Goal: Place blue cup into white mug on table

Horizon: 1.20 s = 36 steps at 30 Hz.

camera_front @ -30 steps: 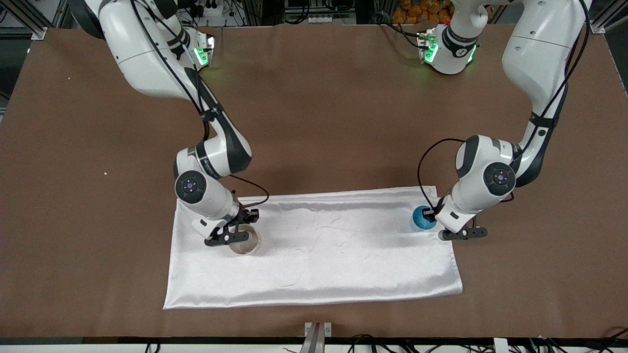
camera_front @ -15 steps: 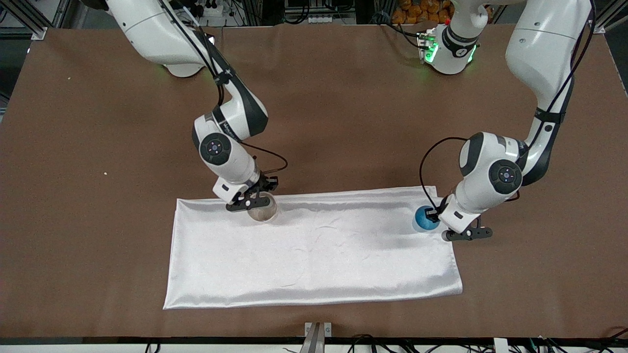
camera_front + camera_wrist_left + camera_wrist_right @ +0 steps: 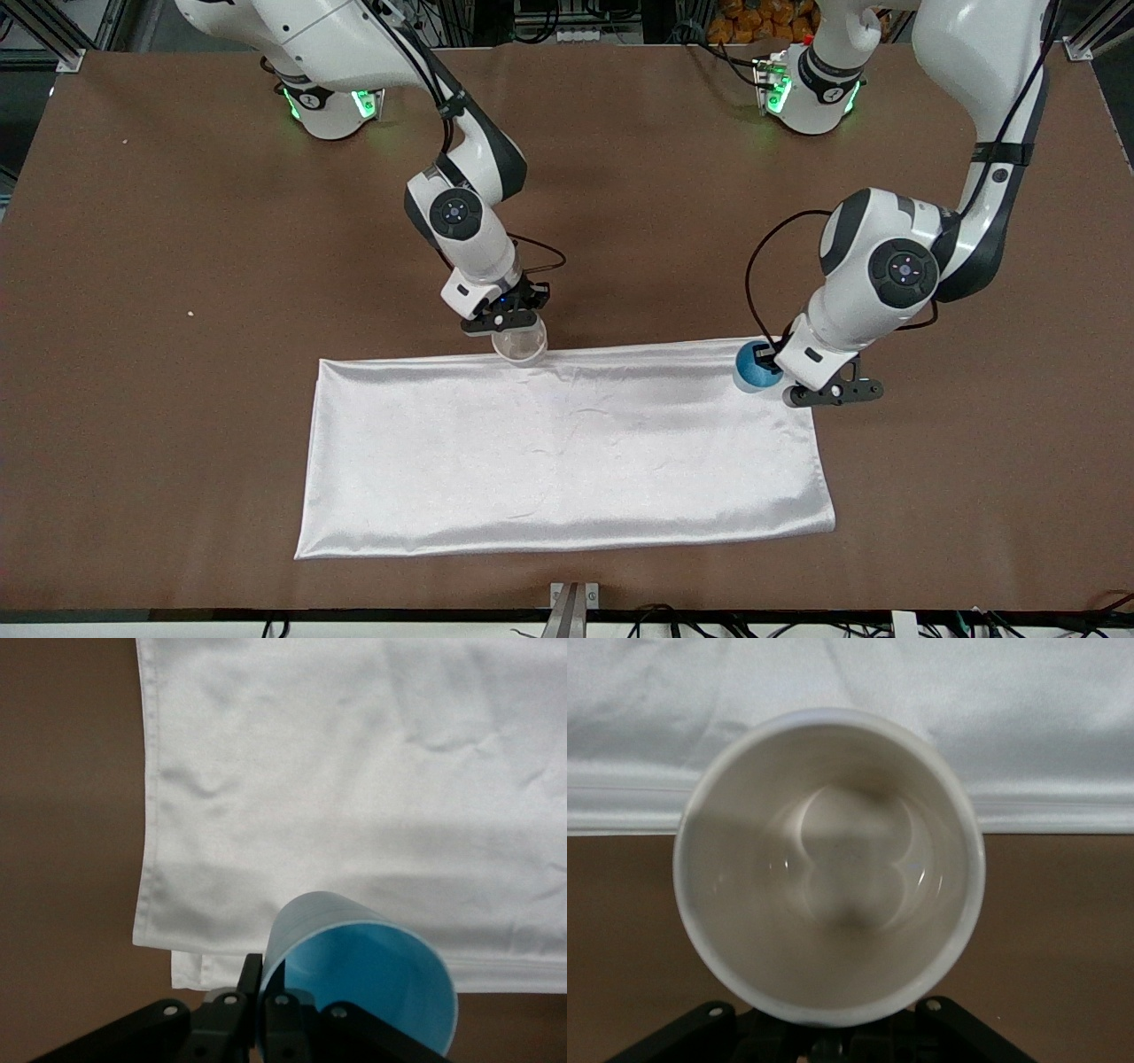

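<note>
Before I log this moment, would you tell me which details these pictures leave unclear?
- White mug: handle and side marks unseen; the right end effector covers them in the front view, and the right wrist view shows only its inside.
- Blue cup: base hidden in the front view by the left end effector, and turned away in the left wrist view.

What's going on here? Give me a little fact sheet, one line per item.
Left end effector: shut on the blue cup, over the cloth's corner at the left arm's end
Right end effector: shut on the white mug, over the cloth's edge farther from the front camera
Mug inside: empty
Cloth: white, spread on the brown table
Cup in mug: not yet
</note>
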Available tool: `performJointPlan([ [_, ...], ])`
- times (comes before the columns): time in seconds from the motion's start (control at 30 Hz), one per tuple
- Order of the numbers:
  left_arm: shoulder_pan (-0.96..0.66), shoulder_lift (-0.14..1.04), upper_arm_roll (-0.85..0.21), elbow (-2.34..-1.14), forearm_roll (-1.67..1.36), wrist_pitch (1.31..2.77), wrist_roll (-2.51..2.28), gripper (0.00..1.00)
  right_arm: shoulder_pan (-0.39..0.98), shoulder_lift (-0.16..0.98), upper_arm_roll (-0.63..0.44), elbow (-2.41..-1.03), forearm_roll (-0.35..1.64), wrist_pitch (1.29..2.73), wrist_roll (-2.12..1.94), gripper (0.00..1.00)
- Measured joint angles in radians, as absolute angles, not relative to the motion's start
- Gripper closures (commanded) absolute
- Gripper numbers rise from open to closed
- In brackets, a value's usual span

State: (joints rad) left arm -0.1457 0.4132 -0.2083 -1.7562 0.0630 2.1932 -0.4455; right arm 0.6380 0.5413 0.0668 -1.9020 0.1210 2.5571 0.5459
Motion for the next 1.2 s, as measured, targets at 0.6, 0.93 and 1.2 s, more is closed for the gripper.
performJointPlan([
  [0.6, -0.191, 0.338, -0.206, -1.756, 0.063, 2.049, -0.492, 1.0, 0.697, 0.524, 0.067, -1.962, 0.121, 2.598, 0.632, 1.0],
  [0.93, -0.188, 0.326, -0.203, -1.76, 0.063, 2.034, -0.492, 1.0, 0.715, 0.523, 0.067, -1.985, 0.121, 2.629, 0.652, 1.0],
  [1.2, -0.189, 0.327, -0.204, -1.766, 0.063, 2.034, -0.493, 1.0, 0.716, 0.522, 0.067, -2.007, 0.121, 2.668, 0.663, 0.31],
])
